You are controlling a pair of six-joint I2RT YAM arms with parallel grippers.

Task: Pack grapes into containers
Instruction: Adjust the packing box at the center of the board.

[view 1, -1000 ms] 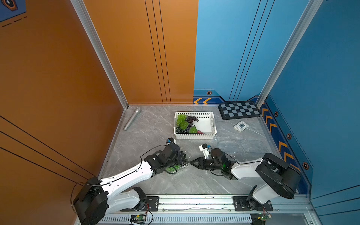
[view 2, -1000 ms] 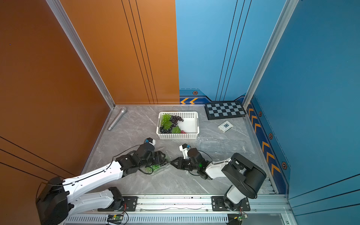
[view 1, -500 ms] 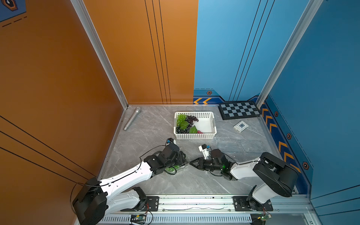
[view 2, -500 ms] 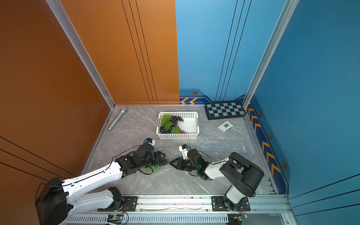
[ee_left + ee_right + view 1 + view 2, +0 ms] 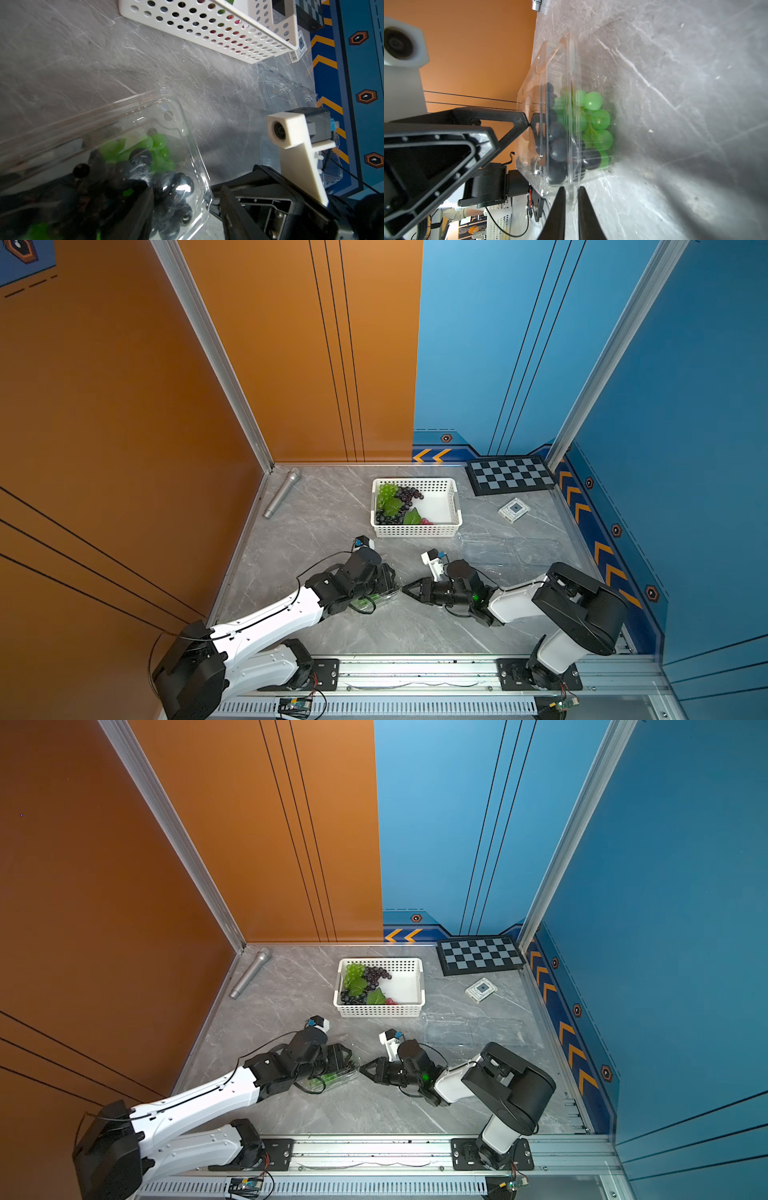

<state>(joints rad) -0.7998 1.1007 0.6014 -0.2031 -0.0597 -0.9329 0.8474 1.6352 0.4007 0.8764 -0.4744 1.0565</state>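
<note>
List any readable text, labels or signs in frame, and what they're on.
No words or numbers readable.
Barcode sticker by the white basket corner: digits too small.
Marker card on the table: square pattern, no legible text.
Wall trim: orange chevrons, hexagon badges; symbols only.

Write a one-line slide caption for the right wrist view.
Right gripper pinches the rim of a clear clamshell container holding green and dark grapes on the grey marbled table.

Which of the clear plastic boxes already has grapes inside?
The clear box farther from the white basket: green and dark grapes show through it. The other clear box, right beside that basket, shows no fruit.
</note>
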